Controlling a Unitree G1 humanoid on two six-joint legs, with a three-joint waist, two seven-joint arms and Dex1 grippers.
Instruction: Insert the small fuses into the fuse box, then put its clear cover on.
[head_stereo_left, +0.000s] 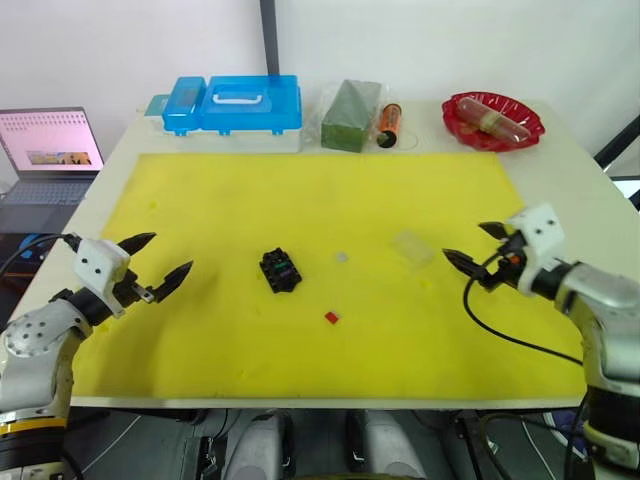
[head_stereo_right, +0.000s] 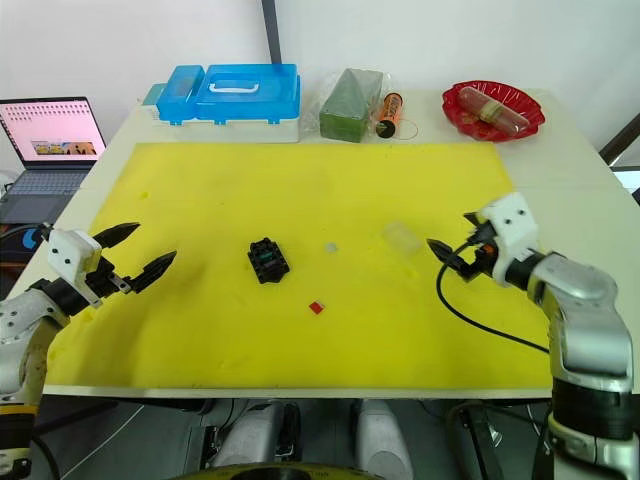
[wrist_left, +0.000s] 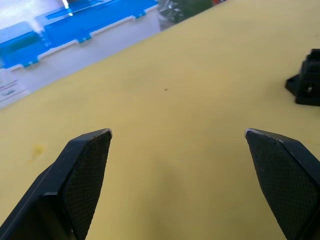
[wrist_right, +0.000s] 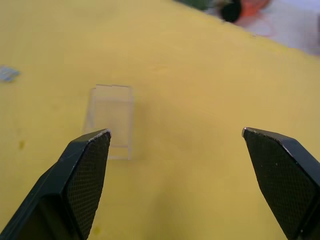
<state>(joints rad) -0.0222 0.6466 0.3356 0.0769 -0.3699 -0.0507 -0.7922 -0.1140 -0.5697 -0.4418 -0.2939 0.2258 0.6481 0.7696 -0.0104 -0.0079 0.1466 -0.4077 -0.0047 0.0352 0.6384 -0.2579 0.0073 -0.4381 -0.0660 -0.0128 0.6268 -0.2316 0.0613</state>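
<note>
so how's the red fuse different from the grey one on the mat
The red fuse is bright and easy to spot; the grey fuse is pale and faint against the yellow mat. The red fuse lies nearer the robot, the grey fuse farther back. Both lie loose, outside the fuse box.

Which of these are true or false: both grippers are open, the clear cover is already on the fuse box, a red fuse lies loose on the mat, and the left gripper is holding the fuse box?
1. Both grippers are open. True: the left gripper and right gripper each hold nothing.
2. The clear cover is on the fuse box. False: it lies apart on the yellow mat, nearer the right gripper.
3. A red fuse lies loose on the mat. True.
4. The left gripper holds the fuse box. False: the box sits on the mat.
</note>
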